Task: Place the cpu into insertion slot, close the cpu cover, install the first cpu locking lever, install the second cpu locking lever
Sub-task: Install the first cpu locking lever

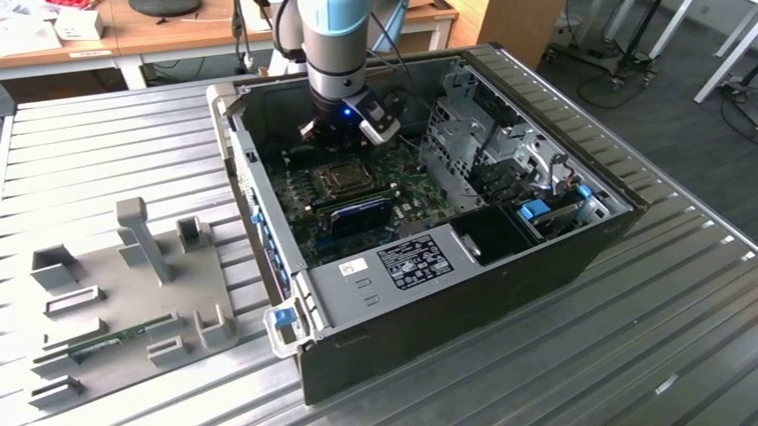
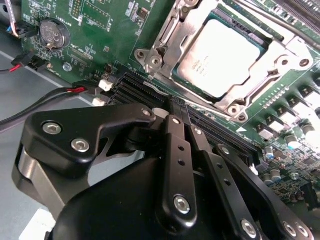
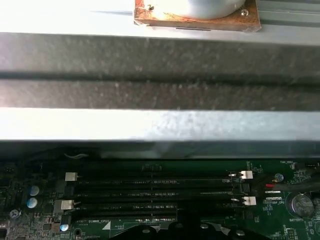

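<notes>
**Over the memory slots [image 2: 134, 86]: pincer [image 2: 176, 108] clenched, empty**

Above those slots, inside the computer case [image 1: 556, 266], I read the pincer as clenched tight, with nothing held. Just beyond its tips, the cpu [image 2: 220, 57] lies seated in its socket, with the cpu cover [image 2: 292, 54] folded flat around it. The case stands on the slatted worktop [image 1: 119, 151].

The work surface is a grey ribbed metal table [image 1: 663, 355]. Beyond its far edge stand light wooden desks [image 1: 154, 35] on white frames. A wood-coloured cabinet panel [image 1: 516, 27] stands at the far centre. On the exterior view's far right is dark grey floor [image 1: 663, 98], with white furniture legs [image 1: 725, 62] on it. Lighting is even and diffuse.
</notes>
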Controlling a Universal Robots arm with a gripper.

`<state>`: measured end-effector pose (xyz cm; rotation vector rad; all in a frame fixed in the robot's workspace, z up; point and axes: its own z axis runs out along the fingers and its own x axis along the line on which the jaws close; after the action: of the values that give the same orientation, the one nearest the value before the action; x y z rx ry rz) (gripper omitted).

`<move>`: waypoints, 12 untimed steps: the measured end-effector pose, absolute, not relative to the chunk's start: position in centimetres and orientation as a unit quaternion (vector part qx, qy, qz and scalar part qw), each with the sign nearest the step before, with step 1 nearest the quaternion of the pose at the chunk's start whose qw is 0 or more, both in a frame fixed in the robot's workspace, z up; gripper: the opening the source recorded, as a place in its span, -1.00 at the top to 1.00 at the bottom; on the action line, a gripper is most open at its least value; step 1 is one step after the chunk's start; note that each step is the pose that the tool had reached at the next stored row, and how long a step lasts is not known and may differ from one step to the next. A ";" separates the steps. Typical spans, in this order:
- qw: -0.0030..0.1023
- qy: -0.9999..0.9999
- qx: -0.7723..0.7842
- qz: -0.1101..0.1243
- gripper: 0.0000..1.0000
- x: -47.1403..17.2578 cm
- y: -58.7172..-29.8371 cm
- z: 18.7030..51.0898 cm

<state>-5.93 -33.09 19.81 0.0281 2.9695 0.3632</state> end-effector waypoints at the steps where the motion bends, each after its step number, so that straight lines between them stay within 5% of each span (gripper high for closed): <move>1: 0.075 0.990 0.009 0.121 0.79 -5.9 -33.1 19.9; 12: 0.076 0.990 0.009 0.122 0.79 -5.9 -33.0 20.1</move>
<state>-5.93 -33.03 20.13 0.0276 2.9664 0.3651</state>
